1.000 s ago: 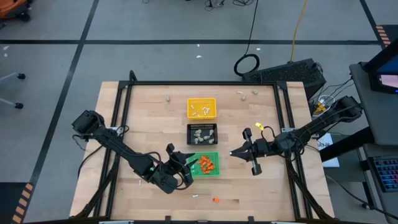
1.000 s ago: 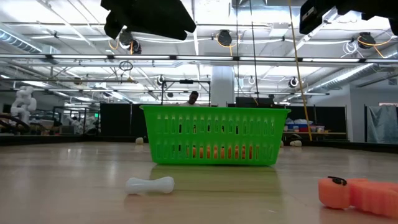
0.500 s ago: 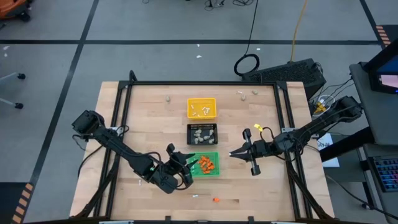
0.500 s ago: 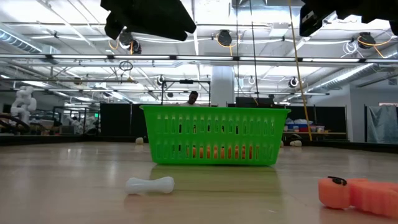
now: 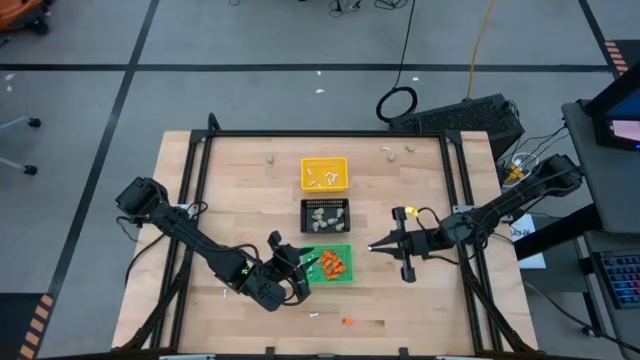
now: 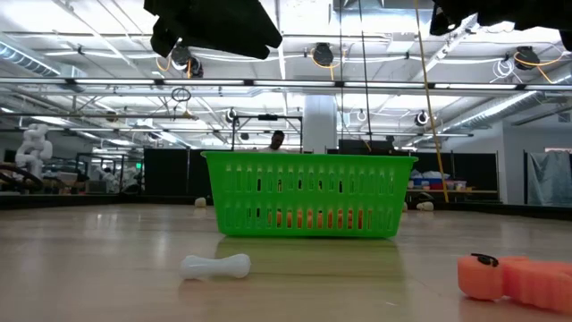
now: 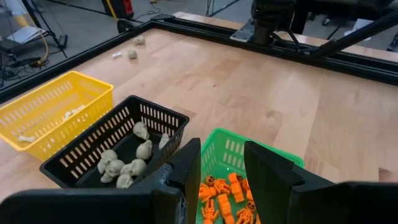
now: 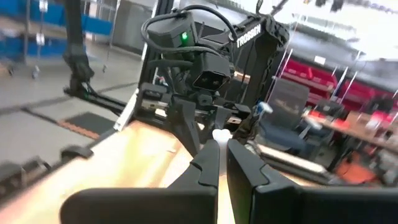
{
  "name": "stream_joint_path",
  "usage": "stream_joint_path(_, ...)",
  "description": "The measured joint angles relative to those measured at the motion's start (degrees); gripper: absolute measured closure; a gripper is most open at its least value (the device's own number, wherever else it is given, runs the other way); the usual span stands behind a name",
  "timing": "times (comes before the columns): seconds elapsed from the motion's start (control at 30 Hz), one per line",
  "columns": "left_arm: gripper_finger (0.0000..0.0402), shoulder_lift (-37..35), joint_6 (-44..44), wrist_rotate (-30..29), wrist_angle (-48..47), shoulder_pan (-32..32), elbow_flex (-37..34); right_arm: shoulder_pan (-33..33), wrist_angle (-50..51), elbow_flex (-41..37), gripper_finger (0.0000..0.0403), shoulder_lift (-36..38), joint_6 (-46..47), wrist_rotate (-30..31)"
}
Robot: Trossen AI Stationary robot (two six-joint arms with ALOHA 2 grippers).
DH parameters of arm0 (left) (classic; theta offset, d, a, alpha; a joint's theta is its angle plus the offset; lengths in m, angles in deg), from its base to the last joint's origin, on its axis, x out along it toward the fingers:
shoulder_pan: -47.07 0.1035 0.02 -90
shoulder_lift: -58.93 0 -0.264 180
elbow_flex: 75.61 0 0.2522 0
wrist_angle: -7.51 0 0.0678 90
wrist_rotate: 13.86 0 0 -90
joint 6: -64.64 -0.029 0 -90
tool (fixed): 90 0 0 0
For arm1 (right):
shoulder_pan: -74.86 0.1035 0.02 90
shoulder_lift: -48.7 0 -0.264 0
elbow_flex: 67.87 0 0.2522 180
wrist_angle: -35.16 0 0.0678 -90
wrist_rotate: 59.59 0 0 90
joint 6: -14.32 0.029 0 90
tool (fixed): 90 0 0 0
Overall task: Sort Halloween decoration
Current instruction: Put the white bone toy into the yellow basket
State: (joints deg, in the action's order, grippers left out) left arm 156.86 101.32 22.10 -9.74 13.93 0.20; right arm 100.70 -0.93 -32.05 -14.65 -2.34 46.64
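Observation:
Three small trays stand in a row: yellow (image 5: 324,173) with white sticks, black (image 5: 325,215) with beige-grey lumps (image 7: 127,168), green (image 5: 335,262) with orange bits (image 7: 225,198). My left gripper (image 7: 222,168) hangs open over the green tray's left rim (image 5: 308,262), with nothing between its fingers. My right gripper (image 5: 373,246) floats to the right of the green tray, pointing toward the table's left, shut on a tiny white piece (image 8: 219,133). A white stick (image 6: 215,266) and an orange bit (image 6: 514,277) lie on the table near its front edge. My right gripper pinches a tiny white piece between its two fingertips (image 8: 210,149). Only the piece's end (image 8: 219,132) shows, just past the tips. The fingers lie about level, pointing toward the table's left. The piece is lifted clear of the table.
A beige lump (image 5: 268,158) lies at the far left. Another lump (image 5: 408,150) and a white stick (image 5: 386,152) lie at the far right. A black frame rail (image 5: 325,133) runs round the wooden top. Bare wood lies left of the trays.
My right gripper has rolled about its own pointing line without leaving its place, still shut. My left gripper has kept still over the green tray.

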Motion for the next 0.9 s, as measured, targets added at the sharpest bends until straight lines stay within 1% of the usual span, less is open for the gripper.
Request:
stream_joint_path(0.17,0.0279,0.0,0.0,0.0,0.0,0.2,0.0,0.0,0.1,0.0,0.0403,0.0,-9.9,0.0)
stream_joint_path(0.33,0.0279,0.0,0.0,0.0,0.0,0.2,0.0,0.0,0.3,0.0,0.0403,0.0,-14.6,0.1)
stream_joint_path(0.6,0.0279,0.0,0.1,0.0,0.1,0.2,0.0,0.0,2.0,0.0,0.0403,0.0,-13.7,0.1)
stream_joint_path(0.77,0.0279,0.0,0.1,0.0,0.1,0.2,0.0,0.0,2.6,0.0,0.0403,0.0,-10.7,0.1)
stream_joint_path(0.9,0.0279,0.0,0.1,0.0,0.1,0.1,0.0,0.0,2.5,0.0,0.0403,0.0,-5.6,0.1)
